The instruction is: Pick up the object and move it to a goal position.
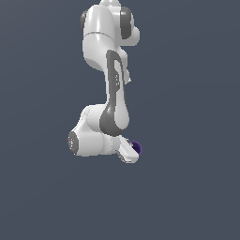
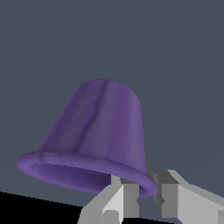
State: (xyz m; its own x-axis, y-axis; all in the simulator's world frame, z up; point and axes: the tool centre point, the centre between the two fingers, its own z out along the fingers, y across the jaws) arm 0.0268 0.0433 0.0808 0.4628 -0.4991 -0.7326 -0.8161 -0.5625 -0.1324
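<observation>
**Purple cup at the fingertips, rim between the fingers**

The small dark purple cup-like cylinder (image 2: 98, 135) lies tilted, its flared rim towards the white gripper (image 1: 128, 153) and its closed end pointing away. In the wrist view the grey fingers (image 2: 175, 197) stand close together around the rim's edge; whether they truly pinch it I cannot tell. The plain grey-blue worktop (image 1: 187, 187) shows nothing else nearby, no goal marker either.

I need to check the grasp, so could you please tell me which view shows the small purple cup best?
The wrist view: the small purple flared cup fills it. In the exterior view it peeks beside the white fingers.
</observation>
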